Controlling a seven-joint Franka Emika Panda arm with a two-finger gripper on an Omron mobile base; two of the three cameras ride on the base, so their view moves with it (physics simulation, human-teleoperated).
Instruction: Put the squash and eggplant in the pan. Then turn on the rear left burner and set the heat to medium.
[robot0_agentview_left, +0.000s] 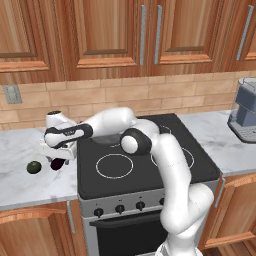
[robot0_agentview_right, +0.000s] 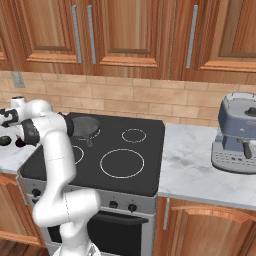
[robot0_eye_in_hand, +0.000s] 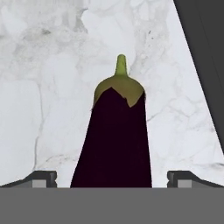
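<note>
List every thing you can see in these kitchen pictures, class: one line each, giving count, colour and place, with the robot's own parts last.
eggplant: one, dark purple with green cap, lying on the counter between the open fingertips.
squash: one, dark green, on the counter left of the eggplant.
pan: one, dark grey, on the rear left of the cooktop.
cooktop: one, black with white burner rings, between the counters.
knobs: a row, dark, on the stove front.
counter: white marble, either side of the stove.
coffee machine: one, grey-blue, on the right counter.
cabinets: brown wood, above the counter.
wall outlet: one, pale, on the brick backsplash.
arm: one, white with dark joints.
hand: one, open, straddling the eggplant.
</note>
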